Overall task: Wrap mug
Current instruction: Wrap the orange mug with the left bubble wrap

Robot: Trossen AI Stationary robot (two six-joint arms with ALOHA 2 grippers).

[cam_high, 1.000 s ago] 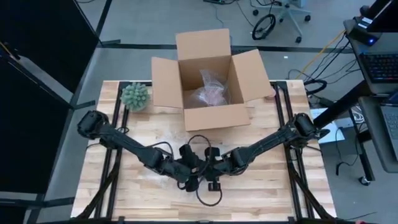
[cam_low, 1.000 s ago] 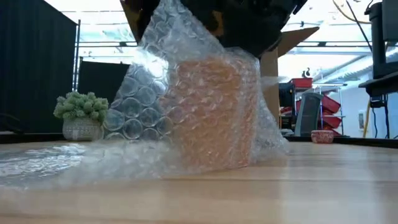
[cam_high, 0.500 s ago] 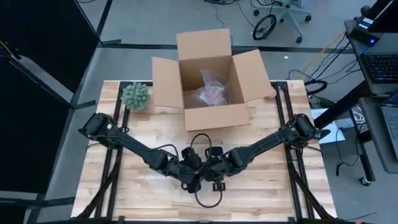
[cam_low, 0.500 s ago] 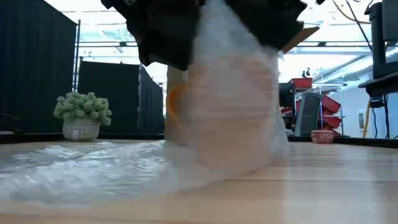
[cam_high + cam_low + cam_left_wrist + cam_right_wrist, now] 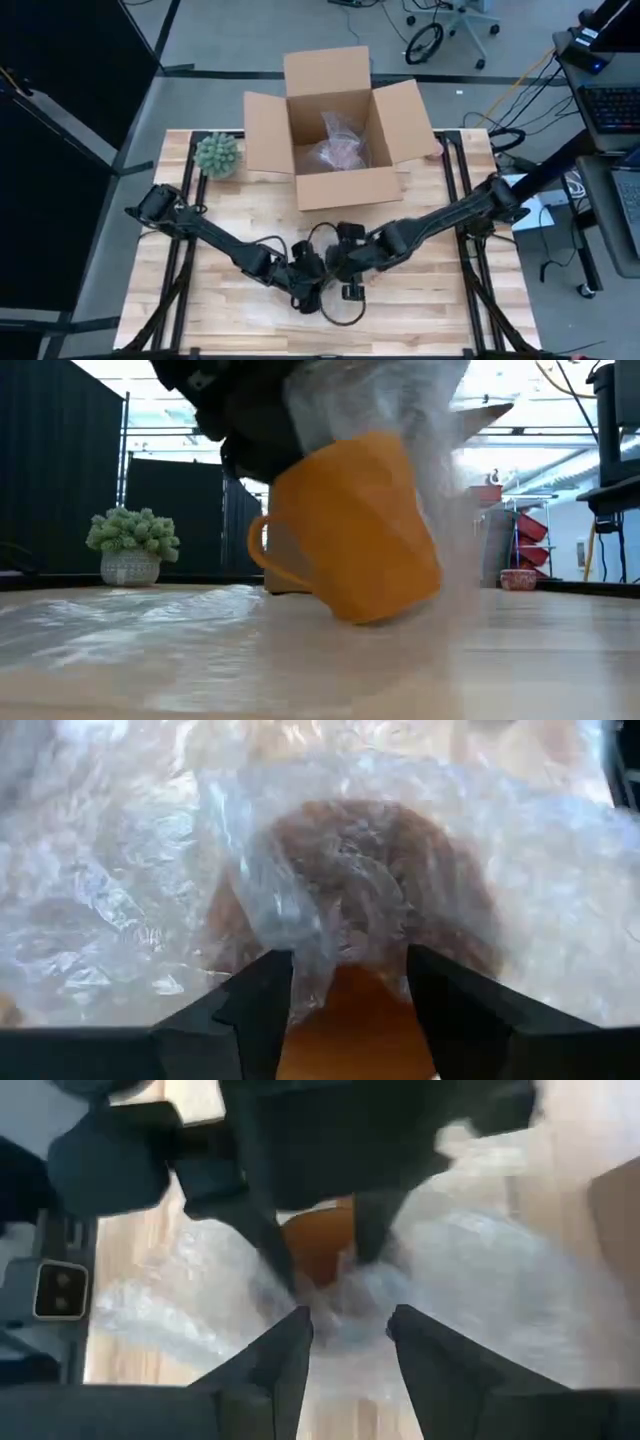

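Orange mug [image 5: 350, 530] tilted, lifted off wooden surface [image 5: 430, 300] near its front centre, bubble wrap [image 5: 120, 625] half draped, mostly trailing flat.

Left tool [image 5: 345, 985] fingers parted, straddling mug rim and wrap. Right tool [image 5: 348, 1330] spread, nothing between fingers.

Risk: tilted mug slips out; wrap slides off, smooth ceramic.

Behind: open cardboard box [image 5: 335, 125], potted succulent [image 5: 217, 155], dark curtains [image 5: 60, 480], office chair [image 5: 460, 20].

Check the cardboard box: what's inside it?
Inside the box lies one bubble-wrapped bundle, something pinkish inside. Its contents are hidden by the wrap.
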